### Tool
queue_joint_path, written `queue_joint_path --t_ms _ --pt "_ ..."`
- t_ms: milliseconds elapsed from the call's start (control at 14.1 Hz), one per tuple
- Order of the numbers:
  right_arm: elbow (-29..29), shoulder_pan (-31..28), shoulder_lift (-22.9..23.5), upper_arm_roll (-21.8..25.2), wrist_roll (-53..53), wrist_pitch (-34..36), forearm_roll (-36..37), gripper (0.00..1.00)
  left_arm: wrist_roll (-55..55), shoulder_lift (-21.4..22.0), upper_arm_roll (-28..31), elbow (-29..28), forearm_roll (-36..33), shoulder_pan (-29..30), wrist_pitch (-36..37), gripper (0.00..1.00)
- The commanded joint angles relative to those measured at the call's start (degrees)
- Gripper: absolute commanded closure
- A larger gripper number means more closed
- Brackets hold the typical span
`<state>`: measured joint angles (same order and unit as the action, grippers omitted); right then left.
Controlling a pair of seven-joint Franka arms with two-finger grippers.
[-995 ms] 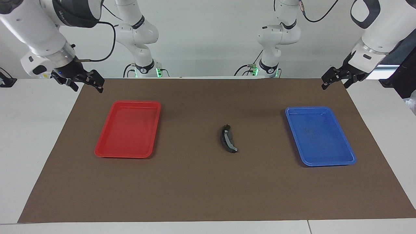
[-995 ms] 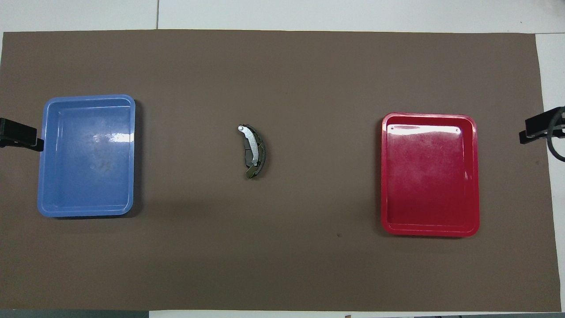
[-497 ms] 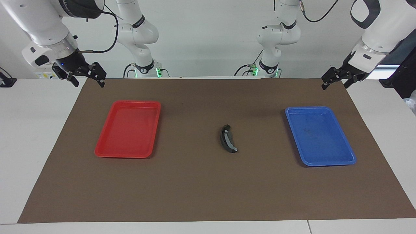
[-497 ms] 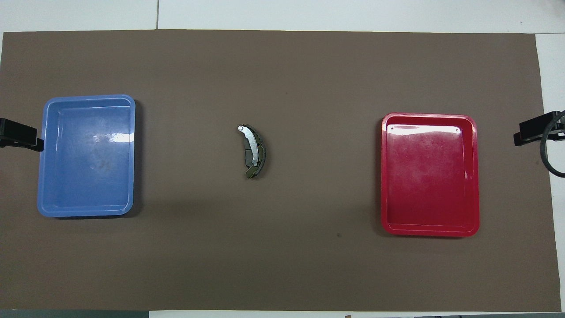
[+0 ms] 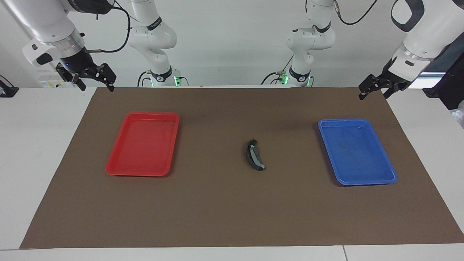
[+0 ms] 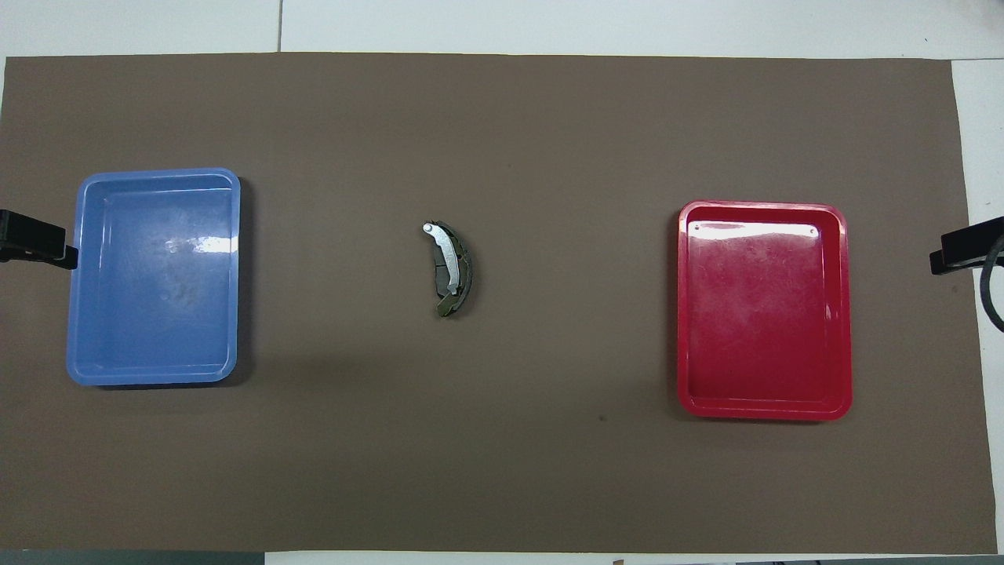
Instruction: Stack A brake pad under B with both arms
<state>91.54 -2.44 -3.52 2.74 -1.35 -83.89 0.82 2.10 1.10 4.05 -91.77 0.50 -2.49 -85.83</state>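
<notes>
B point(image 6: 445, 253), the long crescent pad with a grey lining strip and a pale silvery tip, lies in the middle of the brown mat. It rests on A brake pad point(image 6: 465, 271), whose dark edge shows along B's outer curve. The facing view shows the same pile, B point(image 5: 256, 156) on the dark pad point(image 5: 248, 153). My right gripper point(image 5: 95, 80) hangs open and holds nothing, above the middle of the mat's short edge, beside the red tray. My left gripper point(image 5: 374, 88) hangs open with nothing in it, above the middle of the other short edge. Both stand well apart from the pads.
A red tray point(image 5: 115, 167) lies toward the right arm's end of the mat and a blue tray point(image 5: 366, 182) toward the left arm's end; nothing lies in either. In the overhead view only the tips of the left gripper point(image 6: 35, 243) and right gripper point(image 6: 961, 251) show.
My right gripper has risen and moved slightly toward the robots. The left gripper and the stacked pads have not moved.
</notes>
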Motion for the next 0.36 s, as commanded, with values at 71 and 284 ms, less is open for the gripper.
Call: queue_joint_path --t_ms 71,284 --pt "1.7 -0.6 -1.1 -0.8 -0.2 -2.3 0.7 0.0 0.5 1.0 -0.5 -0.8 -0.6 0.6 0.2 0.0" --pt "1.9 -0.8 -1.1 -0.9 -0.2 -2.8 0.1 0.0 0.5 1.0 -0.4 -0.8 -0.6 0.6 0.2 0.0"
